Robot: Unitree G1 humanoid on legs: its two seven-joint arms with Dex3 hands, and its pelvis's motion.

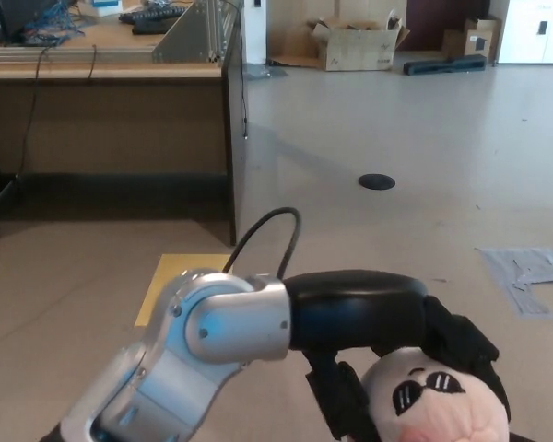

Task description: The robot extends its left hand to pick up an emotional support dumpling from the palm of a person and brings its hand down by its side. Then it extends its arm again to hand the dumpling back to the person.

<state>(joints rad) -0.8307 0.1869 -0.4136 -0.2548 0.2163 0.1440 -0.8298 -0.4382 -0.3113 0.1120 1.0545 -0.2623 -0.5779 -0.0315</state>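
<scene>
- The robot's left hand (pixel 415 336) reaches in from the lower left, its black fingers (pixel 336 391) curled around a white plush dumpling (pixel 438 405) with dark sunglasses-like eyes and a pink mouth.
- The dumpling sits at the picture's bottom edge, right of centre, gripped from above and from its left side.
- Behind, a wooden desk (pixel 101 101) stands at left; 1 open cardboard box (pixel 359 41) rests on the grey floor (pixel 424 138).

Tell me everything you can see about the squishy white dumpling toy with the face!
The soft white plush dumpling toy sits at the picture's bottom edge, partly cut off. It has two black slanted eyes with white stripes and a pink patch below. The robot's black left hand wraps over its top and left side, holding it.
</scene>
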